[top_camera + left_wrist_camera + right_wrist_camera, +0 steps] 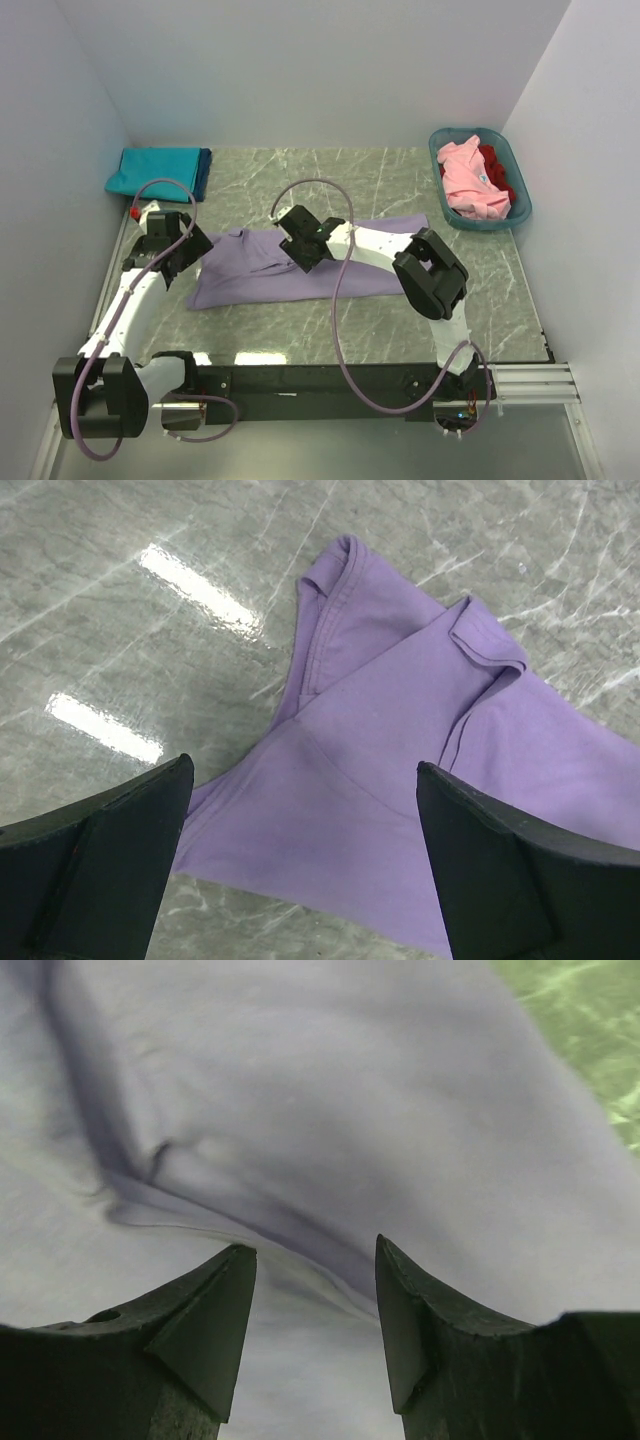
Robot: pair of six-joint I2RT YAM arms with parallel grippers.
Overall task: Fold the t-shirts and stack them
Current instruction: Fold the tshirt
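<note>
Right gripper jaws apart, empty, just above crease mid lavender t-shirt; left gripper wide open over its sleeve end. T-shirt spread on surface. Soft, limp, light: likely pinch crease.

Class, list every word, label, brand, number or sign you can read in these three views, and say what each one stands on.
No text can be read in any view.
The purple t-shirt, the folded teal t-shirt, the pink t-shirt and the basket show no print, label or number.
</note>
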